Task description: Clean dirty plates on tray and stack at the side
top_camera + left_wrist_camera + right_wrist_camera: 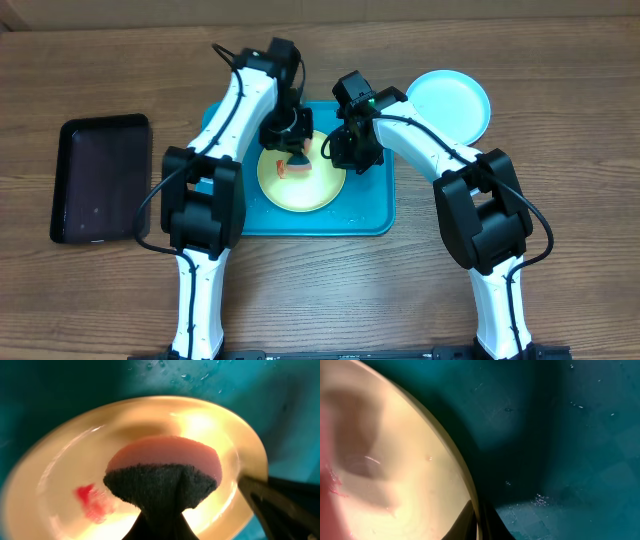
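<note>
In progress: yellow-green plate [300, 190] scrubbed on tray [370, 215], smear [92, 502] not yet cleared.
sponge [165, 455] clamped in left tool [297, 148], rim pinched by right tool [338, 152]; light blue plate [450, 100] set aside upper right.

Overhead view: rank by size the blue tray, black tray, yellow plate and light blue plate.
1. Blue tray
2. Black tray
3. Yellow plate and light blue plate: they look about alike; the yellow one is partly covered.

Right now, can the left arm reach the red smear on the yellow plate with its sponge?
Probably yes. The sponge is over the yellow-green plate, the red smear lies close beside it on the same plate, and nothing stands between them.
</note>
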